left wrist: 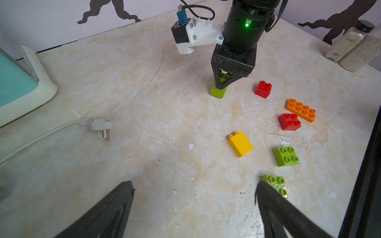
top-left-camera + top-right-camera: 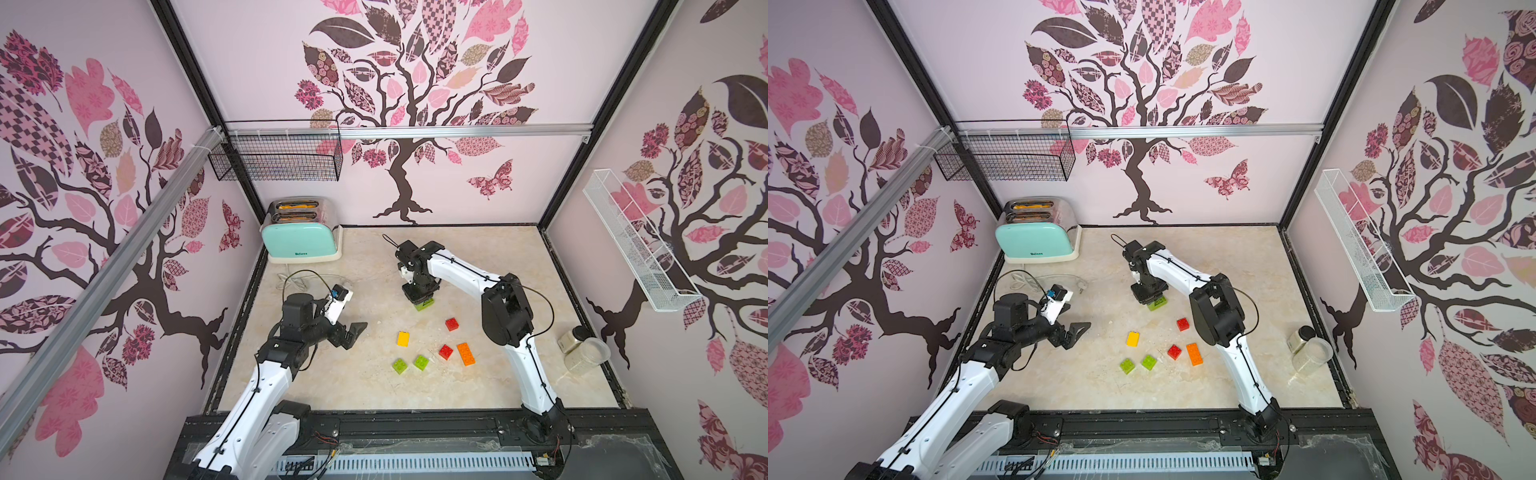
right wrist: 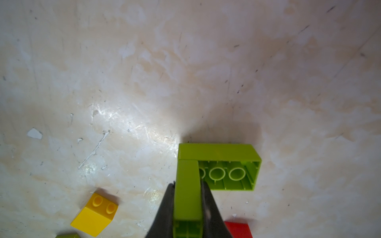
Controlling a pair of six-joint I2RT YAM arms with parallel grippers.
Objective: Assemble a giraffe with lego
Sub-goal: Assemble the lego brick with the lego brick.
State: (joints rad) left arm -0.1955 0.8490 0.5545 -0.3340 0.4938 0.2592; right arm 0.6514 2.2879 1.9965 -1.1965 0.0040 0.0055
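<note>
- Right pincer [image 3: 187, 182] is clamped on a small lime-green studded plastic brick [image 3: 186, 171]. That brick is joined in an L to a long lime-green plastic brick [image 3: 218, 151], and the pair seems to rest on the marbled table [image 2: 332, 386].
- Left pincer [image 1: 193, 185] hangs agape and empty beside the loose bricks.
- By my judgement the giraffe is barely begun, with only this pair joined. A likely next step is fitting another small lime-green brick [image 2: 421, 362] at the long brick's free end, which calls for square stud alignment.
</note>
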